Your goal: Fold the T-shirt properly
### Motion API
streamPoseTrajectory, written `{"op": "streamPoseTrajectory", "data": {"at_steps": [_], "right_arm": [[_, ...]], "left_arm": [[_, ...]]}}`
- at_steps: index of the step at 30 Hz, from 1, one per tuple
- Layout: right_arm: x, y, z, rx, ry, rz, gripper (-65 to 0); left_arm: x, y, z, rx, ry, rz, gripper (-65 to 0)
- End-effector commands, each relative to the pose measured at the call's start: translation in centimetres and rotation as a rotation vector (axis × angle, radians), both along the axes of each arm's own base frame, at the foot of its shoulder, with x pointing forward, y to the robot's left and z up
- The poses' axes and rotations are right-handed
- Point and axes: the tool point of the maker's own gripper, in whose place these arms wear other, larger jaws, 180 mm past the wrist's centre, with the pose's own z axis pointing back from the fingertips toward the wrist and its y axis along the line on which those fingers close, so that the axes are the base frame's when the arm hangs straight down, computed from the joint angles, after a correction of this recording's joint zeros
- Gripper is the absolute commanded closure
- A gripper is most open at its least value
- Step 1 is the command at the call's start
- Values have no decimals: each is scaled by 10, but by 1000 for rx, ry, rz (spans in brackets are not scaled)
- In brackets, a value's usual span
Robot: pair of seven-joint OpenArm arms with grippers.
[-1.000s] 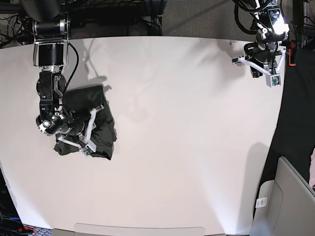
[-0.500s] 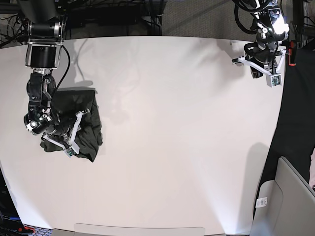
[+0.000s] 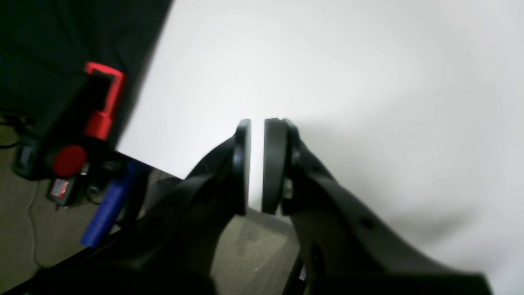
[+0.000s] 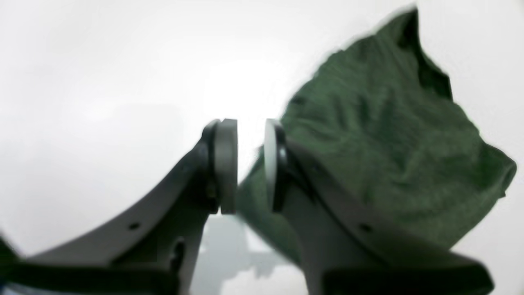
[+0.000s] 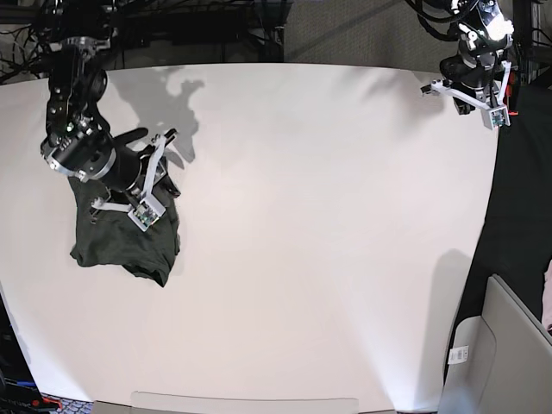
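Since the last frame my right gripper (image 5: 159, 177) has come up off the T-shirt (image 5: 129, 246) and swung toward 12 o'clock; it now hangs over the shirt's top edge instead of sitting low on the packet. Left gripper (image 5: 470, 97) has also shifted, up toward the table's (image 5: 328, 259) 1 o'clock corner.

T-shirt sits at roughly 9 o'clock on the table, near the left edge, folded into a compact dark green packet, slightly wrinkled.

Right wrist view: jaws stand slightly apart, a narrow gap between the pads (image 4: 227, 164), white table showing through the upper gap. Green fabric (image 4: 389, 143) lies behind and beside the right-hand finger and shows low in the gap, but I see nothing pinched. View is blurred, so I can't rule out light contact with the outer finger.

Left wrist view: left gripper's (image 3: 256, 164) jaws almost together, only a thin slit, nothing between them. It hangs over the table edge, with a red clamp (image 3: 102, 102) and a blue handle (image 3: 106, 205) off at 9 o'clock.
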Motion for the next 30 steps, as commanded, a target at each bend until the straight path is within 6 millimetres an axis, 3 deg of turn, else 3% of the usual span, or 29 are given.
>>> {"op": "streamPoseTrajectory", "data": {"at_steps": [1, 8, 15, 18, 24, 30], "right_arm": [[-4, -8, 8, -6, -29, -18, -103], [-61, -37, -20, 17, 94, -119, -103], [-107, -36, -29, 132, 209, -99, -103], [-129, -45, -36, 135, 271, -114, -103], [-170, -68, -44, 113, 379, -147, -103], [-226, -87, -62, 26, 528, -178, -103]], "left_arm": [[-4, 1, 4, 8, -9, 10, -36], [-54, -16, -21, -53, 106, 56, -19], [-91, -19, -31, -60, 198, 66, -5], [-107, -19, -34, -59, 240, 67, -5], [-131, -21, -37, -60, 301, 65, -5], [-150, -25, -41, -74, 348, 71, -5]]}}
